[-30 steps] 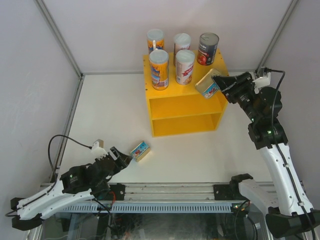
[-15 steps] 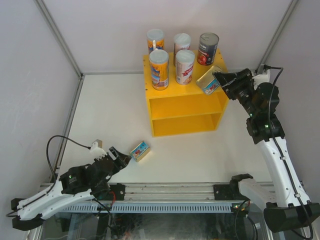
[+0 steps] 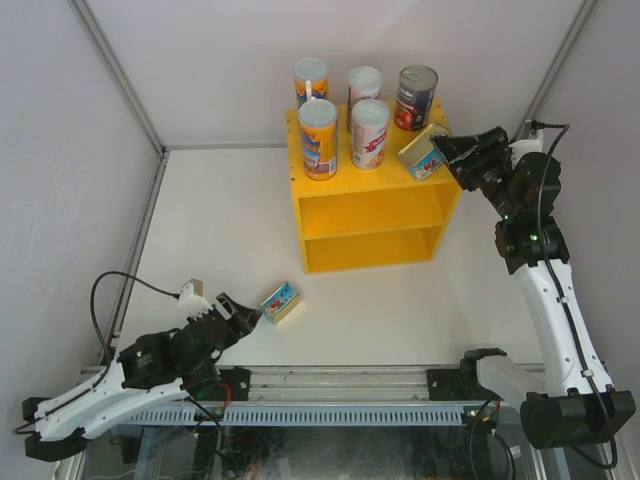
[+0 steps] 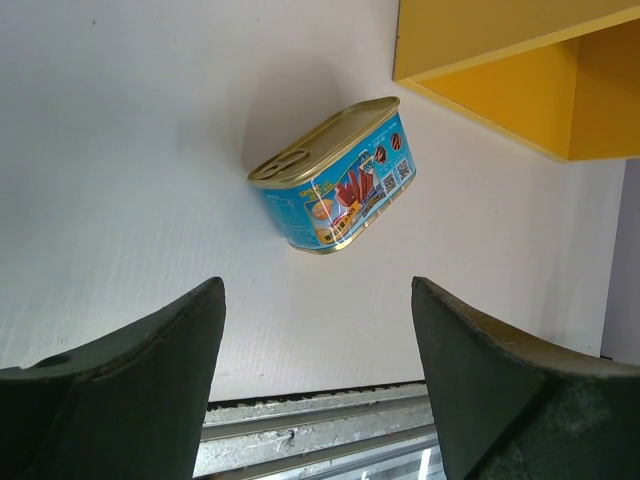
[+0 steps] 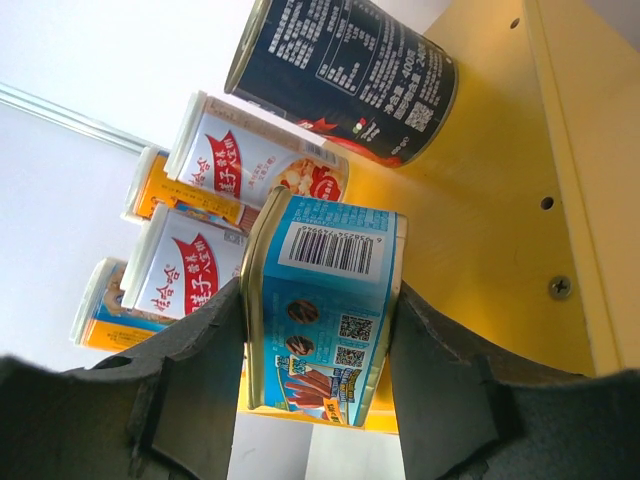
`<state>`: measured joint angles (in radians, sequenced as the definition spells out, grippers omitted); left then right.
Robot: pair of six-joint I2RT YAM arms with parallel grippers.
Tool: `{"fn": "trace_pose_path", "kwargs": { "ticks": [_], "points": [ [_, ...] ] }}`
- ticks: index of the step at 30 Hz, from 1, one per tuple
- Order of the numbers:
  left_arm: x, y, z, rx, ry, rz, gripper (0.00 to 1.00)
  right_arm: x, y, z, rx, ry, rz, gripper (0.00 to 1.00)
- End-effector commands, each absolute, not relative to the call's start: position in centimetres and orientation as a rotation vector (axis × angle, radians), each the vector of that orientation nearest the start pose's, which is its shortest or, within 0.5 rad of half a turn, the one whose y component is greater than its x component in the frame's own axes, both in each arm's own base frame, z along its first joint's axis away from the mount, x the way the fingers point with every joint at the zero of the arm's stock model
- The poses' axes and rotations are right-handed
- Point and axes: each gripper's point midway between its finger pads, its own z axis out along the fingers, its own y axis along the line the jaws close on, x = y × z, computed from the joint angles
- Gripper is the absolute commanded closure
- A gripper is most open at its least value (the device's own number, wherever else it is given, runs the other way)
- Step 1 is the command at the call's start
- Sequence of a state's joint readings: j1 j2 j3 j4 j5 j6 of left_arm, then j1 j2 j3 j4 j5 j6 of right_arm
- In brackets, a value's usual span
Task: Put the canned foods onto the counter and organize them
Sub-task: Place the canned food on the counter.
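Right claw [image 5: 318, 335]: clamped on a flat rectangular blue-labelled tin [image 5: 325, 300], one finger on each long side, barcode end facing the wrist camera. The tin is tilted, at the right front corner of the top of the large bright yellow open-fronted box [image 3: 372, 187]. I cannot tell whether it touches the top.

Just beyond it on the box top stands the dark-labelled steel can [image 3: 416, 97]. To its left stand two shorter white-pink tubes with white lids [image 3: 370, 135], then two tall orange-blue tubes with white lids [image 3: 318, 140], each pair one behind the other, all upright.

Left claw [image 4: 316, 288]: jaws apart, gripping nothing, low over the white table [image 3: 200, 230]. A second flat blue-labelled tin [image 4: 335, 175] lies on the table just ahead of my fingertips, clear of both, gold lid on its side. It is in front of the box's left lower corner.
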<state>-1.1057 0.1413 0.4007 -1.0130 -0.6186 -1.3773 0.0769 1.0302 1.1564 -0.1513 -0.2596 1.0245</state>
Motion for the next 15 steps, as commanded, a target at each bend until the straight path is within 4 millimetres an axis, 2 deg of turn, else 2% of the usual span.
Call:
{"fn": "trace_pose_path", "kwargs": {
  "ticks": [1, 10, 12, 15],
  "points": [
    [13.4, -10.1, 12.1, -0.631, 2.098, -0.715, 0.21, 34.8, 10.2, 42.2, 0.547, 1.569, 1.076, 0.95],
    [13.5, -10.3, 12.2, -0.639, 2.097, -0.721, 0.21, 36.0, 9.3, 40.0, 0.572, 1.657, 1.062, 0.86],
    [13.5, -10.3, 12.2, -0.639, 2.097, -0.72, 0.21, 36.3, 9.1, 40.4, 0.565, 1.658, 1.065, 0.85],
    [13.5, -10.3, 12.3, -0.643, 2.097, -0.719, 0.21, 36.8, 8.9, 39.8, 0.57, 1.684, 1.055, 0.84]
  ]
}}
